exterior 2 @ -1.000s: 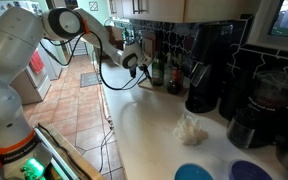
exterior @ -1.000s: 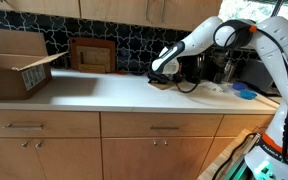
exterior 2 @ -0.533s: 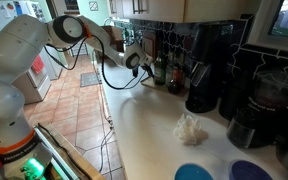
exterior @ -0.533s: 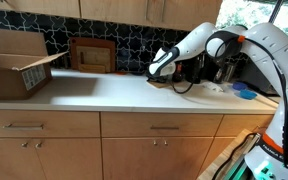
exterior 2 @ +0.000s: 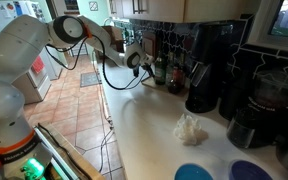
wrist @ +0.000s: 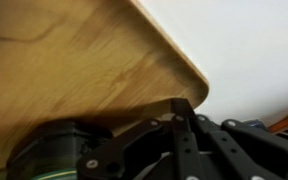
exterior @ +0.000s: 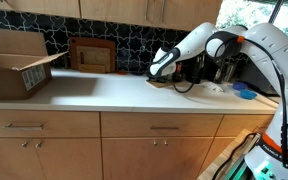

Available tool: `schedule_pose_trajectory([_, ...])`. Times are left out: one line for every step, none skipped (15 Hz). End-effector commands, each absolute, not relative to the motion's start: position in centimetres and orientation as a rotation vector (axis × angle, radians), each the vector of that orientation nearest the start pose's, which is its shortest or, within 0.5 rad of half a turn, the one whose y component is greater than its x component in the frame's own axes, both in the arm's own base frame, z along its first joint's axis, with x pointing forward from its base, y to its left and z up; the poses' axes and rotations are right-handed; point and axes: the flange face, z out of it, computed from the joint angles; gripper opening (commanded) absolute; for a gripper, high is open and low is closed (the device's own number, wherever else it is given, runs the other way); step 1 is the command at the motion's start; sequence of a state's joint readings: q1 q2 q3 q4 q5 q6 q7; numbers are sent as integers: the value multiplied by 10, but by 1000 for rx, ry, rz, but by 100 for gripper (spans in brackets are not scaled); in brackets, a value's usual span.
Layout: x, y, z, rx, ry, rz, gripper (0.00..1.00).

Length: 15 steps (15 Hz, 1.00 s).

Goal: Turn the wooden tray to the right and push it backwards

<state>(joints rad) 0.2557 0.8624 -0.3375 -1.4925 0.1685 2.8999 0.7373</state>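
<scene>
Wooden tray (wrist: 74,70) of light tan grain is seen filling the 10 o'clock part of the wrist view, its rounded corner turned toward 3 o'clock over the pale counter (wrist: 254,40). The gripper (exterior: 156,72) is lowered to the counter top with its jaws brought fully together and nothing clamped between them. In the wrist view its dark fingertips (wrist: 180,104) are seen right at the tray's edge, just beside the rounded corner, though contact cannot be confirmed. In an exterior view the tray is set on the counter under the gripper, at about 3 o'clock of a dark-brown framed panel (exterior: 92,54) leaned on the tiled backsplash, and well apart from an open cardboard box (exterior: 14,65) at 9 o'clock. Dark bottles (exterior 2: 162,70) are stood just behind the gripper, with a black coffee machine (exterior 2: 206,70) at their 3 o'clock. A crumpled white cloth (exterior 2: 191,128) is laid at 6 o'clock of the machine. Labels on the bottles are too small to be read.
</scene>
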Motion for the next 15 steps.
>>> schedule_pose_trajectory([723,-31,237,-2810,1127,-776,1])
schedule_pose_trajectory([716,-32,241,-2813,1109,-736,1])
schedule_pose_trajectory([708,-33,245,-2822,1094,-694,1])
schedule_pose_trajectory([700,-34,250,-2828,1070,-654,1])
schedule_pose_trajectory([693,-36,254,-2838,1056,-620,1])
schedule_pose_trajectory([685,-38,258,-2848,1035,-576,1])
schedule_pose_trajectory([677,-42,260,-2866,1028,-546,2])
schedule_pose_trajectory([669,-44,263,-2881,999,-508,1])
schedule_pose_trajectory([662,-44,266,-2889,968,-474,1])
schedule_pose_trajectory([654,-43,271,-2888,927,-444,1])
schedule_pose_trajectory([648,-44,274,-2892,898,-429,1])
schedule_pose_trajectory([643,-45,278,-2898,876,-419,1])
schedule_pose_trajectory([639,-46,282,-2897,856,-413,1])
schedule_pose_trajectory([635,-47,286,-2899,839,-404,2])
schedule_pose_trajectory([631,-47,289,-2900,816,-389,1])
